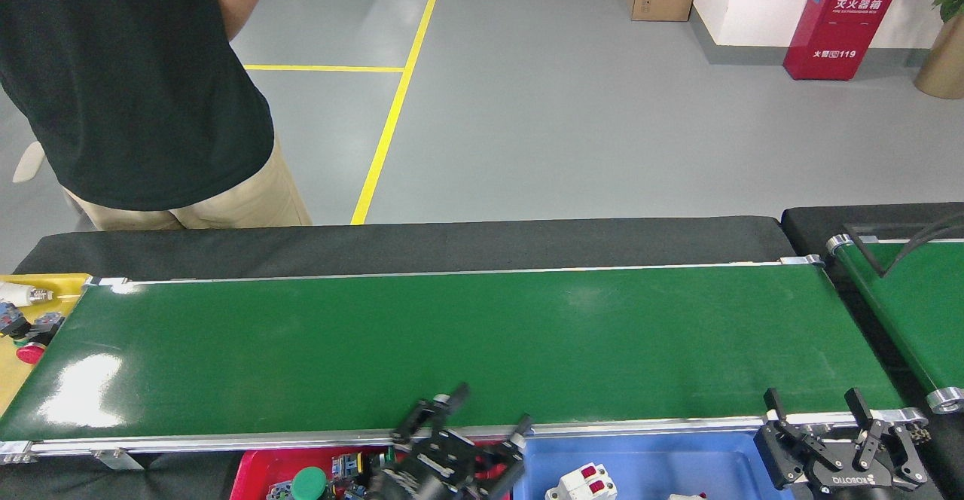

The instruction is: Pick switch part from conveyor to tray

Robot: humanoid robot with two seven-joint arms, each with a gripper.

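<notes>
A white switch part (581,482) is seen lying released in the blue tray (663,464) just right of the spread, empty left pincer (488,419), the right pincer (819,408) likewise open, while beyond them the green conveyor (467,342) lies bare, awaiting another part, and a person (135,86) stands on the grey floor (572,108).

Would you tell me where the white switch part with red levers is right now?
In the head view, the white switch part lies in the blue tray at the bottom edge, just right of the open left gripper, below the conveyor.
</notes>
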